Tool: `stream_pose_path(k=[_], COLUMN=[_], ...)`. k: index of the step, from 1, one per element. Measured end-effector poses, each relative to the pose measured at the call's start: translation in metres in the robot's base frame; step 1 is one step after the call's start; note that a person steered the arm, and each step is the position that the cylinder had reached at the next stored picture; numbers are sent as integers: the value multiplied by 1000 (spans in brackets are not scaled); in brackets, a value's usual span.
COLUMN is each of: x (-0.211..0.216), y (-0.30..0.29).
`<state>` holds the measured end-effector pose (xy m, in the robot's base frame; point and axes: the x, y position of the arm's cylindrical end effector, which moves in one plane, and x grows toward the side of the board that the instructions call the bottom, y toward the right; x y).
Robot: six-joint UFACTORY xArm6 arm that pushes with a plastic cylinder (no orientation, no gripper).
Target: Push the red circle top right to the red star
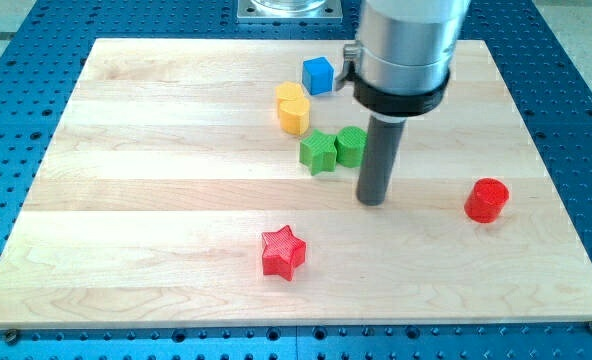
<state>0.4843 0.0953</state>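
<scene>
Right of frame centre, my tip rests on desk, just below green block pair: green star and second green block, shape unclear. No gripper on this rig, just bare rod, so nothing to open or close. Red circle sits at right, level with tip, well apart from it. Red star lies lower centre, far from circle. Yellow heart and blue cube upper centre. Task looks barely begun: circle untouched, whole push toward star's upper-right remains.
</scene>
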Motion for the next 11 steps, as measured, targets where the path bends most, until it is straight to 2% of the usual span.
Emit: stream_pose_path(k=[2, 4, 5, 6, 7, 10, 11], x=[-16, -38, -13, 13, 11, 38, -2], y=[39, 196, 207, 156, 27, -41, -42])
